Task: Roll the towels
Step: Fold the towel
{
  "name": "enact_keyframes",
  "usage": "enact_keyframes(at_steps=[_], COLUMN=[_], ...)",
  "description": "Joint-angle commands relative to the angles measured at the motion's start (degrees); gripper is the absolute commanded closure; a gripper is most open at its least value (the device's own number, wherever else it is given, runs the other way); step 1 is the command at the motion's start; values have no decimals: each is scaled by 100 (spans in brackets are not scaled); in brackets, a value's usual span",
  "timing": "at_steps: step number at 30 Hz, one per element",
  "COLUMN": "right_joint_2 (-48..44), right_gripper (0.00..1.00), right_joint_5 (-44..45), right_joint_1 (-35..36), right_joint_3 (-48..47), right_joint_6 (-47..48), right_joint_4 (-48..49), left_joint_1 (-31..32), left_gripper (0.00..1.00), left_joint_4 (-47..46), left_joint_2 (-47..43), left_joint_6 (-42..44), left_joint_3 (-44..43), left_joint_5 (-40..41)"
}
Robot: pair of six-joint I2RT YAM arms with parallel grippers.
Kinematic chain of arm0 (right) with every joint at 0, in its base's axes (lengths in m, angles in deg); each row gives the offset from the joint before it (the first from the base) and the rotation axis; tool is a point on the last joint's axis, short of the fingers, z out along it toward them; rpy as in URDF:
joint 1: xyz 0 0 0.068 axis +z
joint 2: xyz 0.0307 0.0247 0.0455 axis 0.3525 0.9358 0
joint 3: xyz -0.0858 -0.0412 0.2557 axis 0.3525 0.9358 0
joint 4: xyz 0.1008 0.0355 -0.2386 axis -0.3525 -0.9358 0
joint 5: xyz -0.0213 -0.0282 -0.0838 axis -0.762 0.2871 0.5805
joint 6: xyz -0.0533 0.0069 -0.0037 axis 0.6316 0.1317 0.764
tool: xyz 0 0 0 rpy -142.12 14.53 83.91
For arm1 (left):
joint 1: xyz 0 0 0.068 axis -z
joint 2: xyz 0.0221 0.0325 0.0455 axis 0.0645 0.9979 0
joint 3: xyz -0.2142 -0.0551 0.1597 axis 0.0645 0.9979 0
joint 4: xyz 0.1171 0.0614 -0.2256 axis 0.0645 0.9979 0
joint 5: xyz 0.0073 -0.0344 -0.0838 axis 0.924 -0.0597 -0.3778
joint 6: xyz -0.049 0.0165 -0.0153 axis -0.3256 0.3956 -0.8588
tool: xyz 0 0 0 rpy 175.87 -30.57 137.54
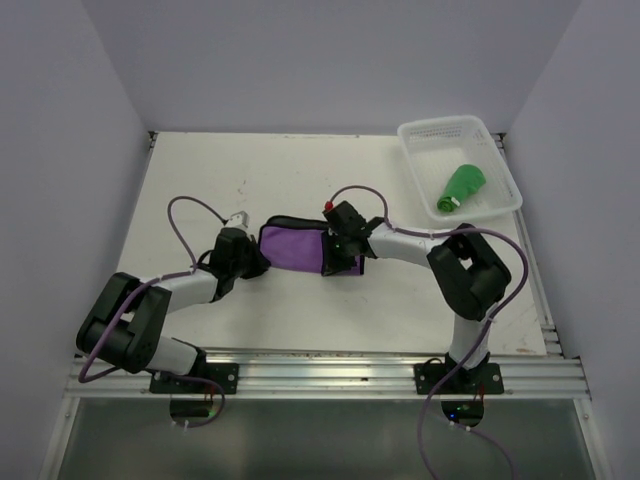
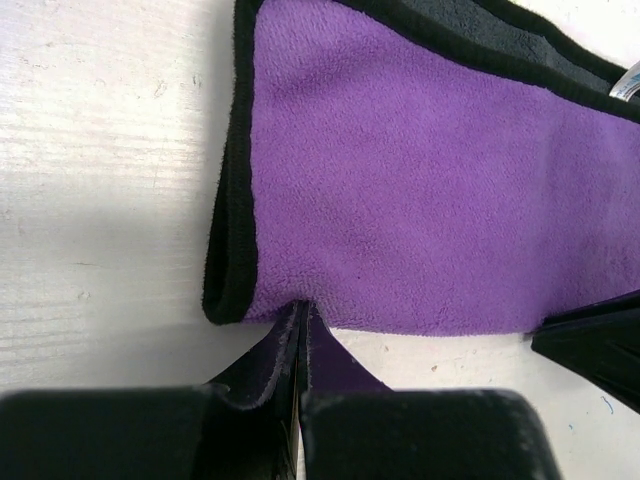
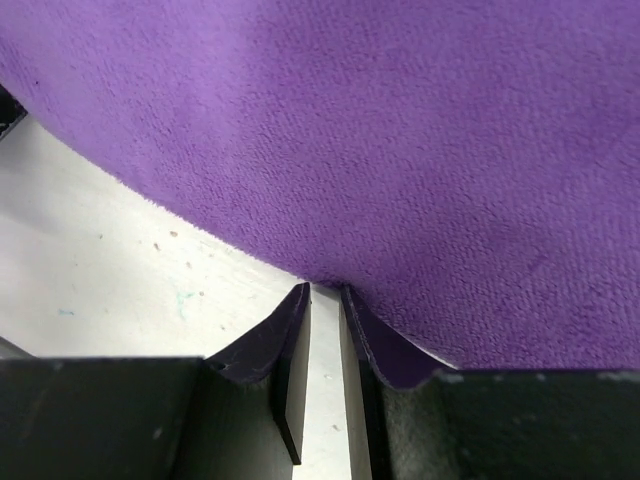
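white tabletop, centre: soft purple black-edged towel, clamped at 9 o'clock by left gripper; right gripper at 3 o'clock narrowly parted, empty; rolled green towel in white lattice basket, 2 o'clock.

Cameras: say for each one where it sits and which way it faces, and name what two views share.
Top external: above and behind the arms, looking down on the table; both arms show from their bases, left gripper and right gripper at the purple towel, green towel in the basket.
Left wrist: on the left arm, looking along its shut gripper at the towel's black-edged corner.
Right wrist: on the right arm, low over the table, its gripper slightly parted at the towel's edge.
Shared: all three show the purple towel.
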Motion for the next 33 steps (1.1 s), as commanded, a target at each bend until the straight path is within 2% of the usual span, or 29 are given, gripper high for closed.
enact_keyframes(at_steps=[1, 8, 14, 17, 21, 23, 29, 33], right_joint_2=[-243, -418, -1103, -1630, -2158, -2141, -1554, -1105], right_gripper=[78, 79, 72, 66, 64, 62, 53, 51], right_joint_5=[45, 2, 125, 265, 520, 616, 652, 520], right_joint_1=[-163, -340, -357, -418, -681, -857, -1359, -1517], right_joint_3=[414, 627, 609, 662, 741, 732, 539, 399], right_joint_6=[67, 198, 559, 629, 542, 445, 278, 260], right_joint_4=[346, 356, -92, -312, -523, -594, -664, -480], left_joint_1=[1, 1, 1, 1, 10, 10, 1, 1], left_gripper=[100, 100, 100, 100, 91, 89, 72, 64], left_joint_4=[483, 668, 677, 519, 466, 597, 1212, 1318], left_joint_2=[-6, -146, -436, -629, -1025, -1331, -1597, -1597], left_joint_6=[51, 77, 51, 60, 77, 139, 420, 464], left_joint_3=[23, 23, 145, 251, 339, 278, -152, -320], left_joint_5=[246, 325, 220, -201, -483, -440, 35, -96])
